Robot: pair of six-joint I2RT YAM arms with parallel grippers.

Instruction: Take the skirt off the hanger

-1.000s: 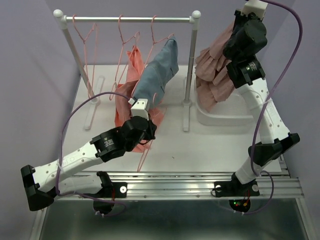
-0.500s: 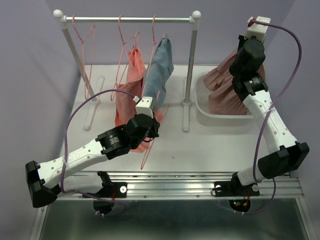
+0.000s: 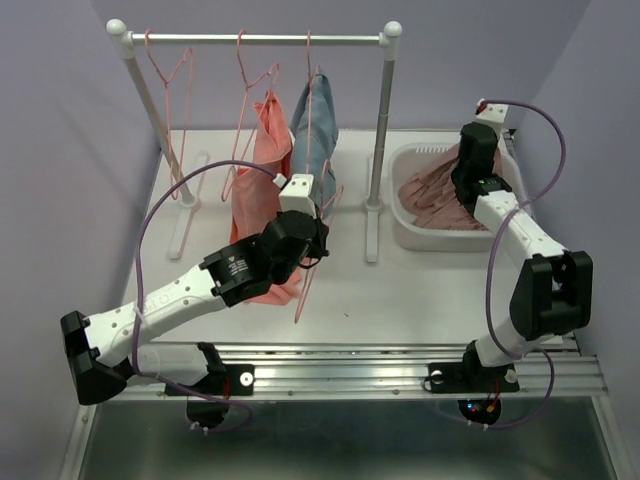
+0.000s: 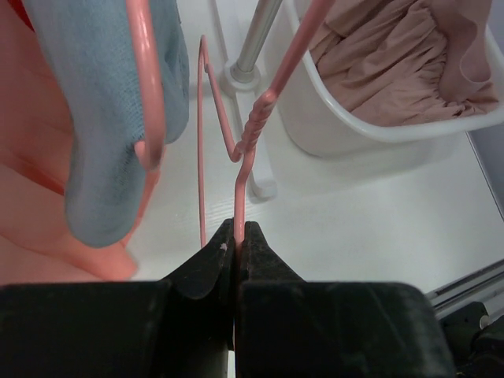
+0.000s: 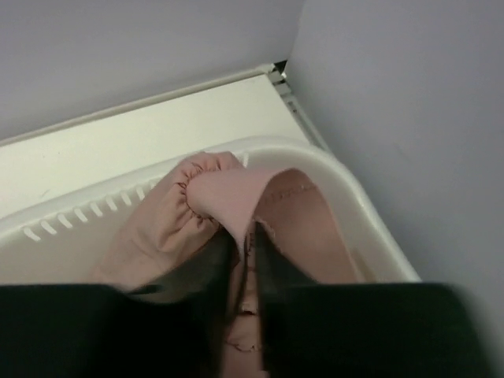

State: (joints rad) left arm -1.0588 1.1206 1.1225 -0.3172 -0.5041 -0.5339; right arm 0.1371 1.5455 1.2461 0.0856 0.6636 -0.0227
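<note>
- The white surface [image 3: 420, 290] carries a clothes rack [image 3: 260, 38] on the left and in the middle, and a white basket [image 3: 440, 238] on the right.
- The left arm [image 3: 180, 295] reaches from the near left corner to the front of the rack. The right arm [image 3: 520, 240] bends over the basket from the near side.
- The basket stands just beside the right post of the rack. From the left wrist view, its rim [image 4: 339, 134] is seen close to the foot of that post.
- The skirt [image 3: 440, 190], of dusty pink colour, lies crumpled inside the basket, apart from every hanger. One fold of its gathered band [image 5: 236, 197] rises above the rest.
- A blue garment [image 3: 318, 135] and a coral garment [image 3: 258, 190] hang side by side on the rack, the blue one to the right.
- One empty pink hanger [image 3: 172, 70] hangs on the left end of the rail.
- Another bare pink wire hanger [image 4: 246, 161] is tilted in front of the blue garment. Its lower end [image 3: 298, 315] points towards the surface.
- The left fingers [image 4: 211, 260] are pressed together on the wire of this bare hanger, just below its twisted neck.
- The right fingers [image 5: 209, 268] are nearly together, with the raised fold of the skirt pinched between them, low over the basket.
</note>
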